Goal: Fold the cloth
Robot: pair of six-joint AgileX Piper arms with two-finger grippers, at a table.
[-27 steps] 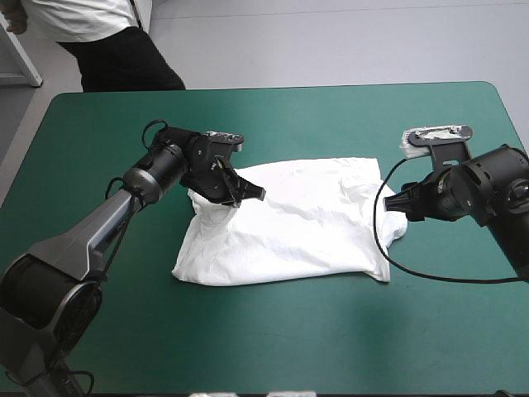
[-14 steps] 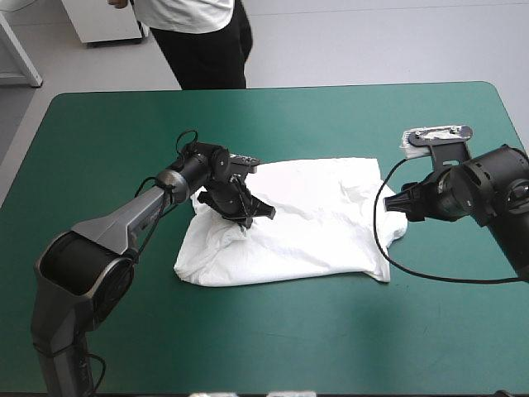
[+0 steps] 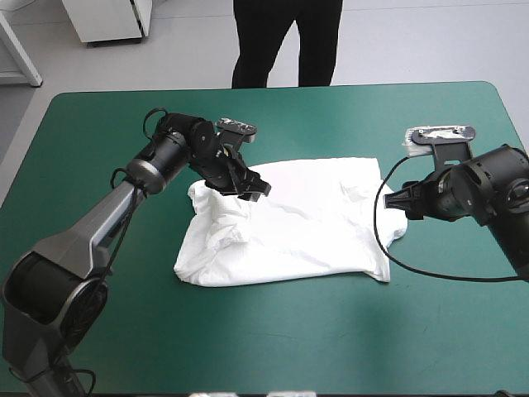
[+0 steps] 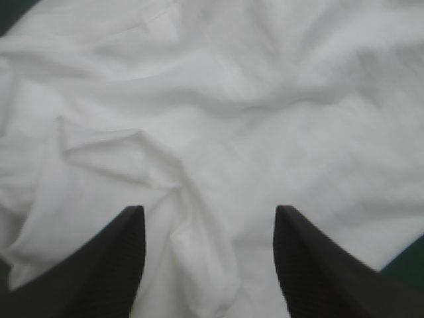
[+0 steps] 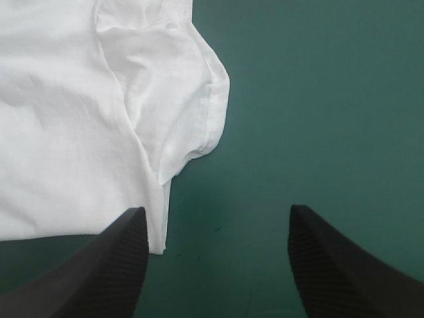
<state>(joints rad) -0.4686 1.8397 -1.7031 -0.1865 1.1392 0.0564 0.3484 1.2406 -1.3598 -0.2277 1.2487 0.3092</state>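
The white T-shirt (image 3: 297, 223) lies partly folded and wrinkled in the middle of the table. My left gripper (image 3: 254, 190) hovers over its far left part, where the cloth is bunched. In the left wrist view that gripper (image 4: 209, 211) stands open, with creased white T-shirt (image 4: 218, 112) ahead of and under the fingers and nothing gripped between them. My right gripper (image 3: 395, 203) sits at the shirt's right edge. In its own view the right gripper (image 5: 215, 209) is open over the teal-green cover, and the T-shirt's sleeve (image 5: 189, 99) and side hem lie just ahead and to one side.
Teal-green cover (image 3: 331, 347) shows on every side of the shirt, with the widest bare stretch toward the near edge. The table's far edge (image 3: 273, 87) runs well behind both grippers.
The left gripper, shut on the shirt earlier, has opened and let the cloth drop, and it has shifted slightly toward the far edge. The right arm has not moved.
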